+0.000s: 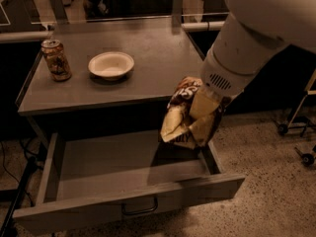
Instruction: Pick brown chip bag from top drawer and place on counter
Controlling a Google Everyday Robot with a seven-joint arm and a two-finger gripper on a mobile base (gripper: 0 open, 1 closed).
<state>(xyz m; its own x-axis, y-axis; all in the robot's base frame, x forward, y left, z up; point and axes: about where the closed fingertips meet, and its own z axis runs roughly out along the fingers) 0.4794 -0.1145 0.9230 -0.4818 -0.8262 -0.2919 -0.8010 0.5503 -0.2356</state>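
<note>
The brown chip bag hangs crumpled in the air over the right end of the open top drawer, clear of its floor and level with the counter's front edge. My gripper is shut on the bag's right side, below the big white arm that comes in from the upper right. The grey counter lies just behind and to the left of the bag. The inside of the drawer shows nothing else; its right back corner is hidden by the bag.
A printed drink can and a white bowl stand on the counter's left half. A dark wire pull handle hangs on the drawer front. Wheeled stand legs are on the floor at right.
</note>
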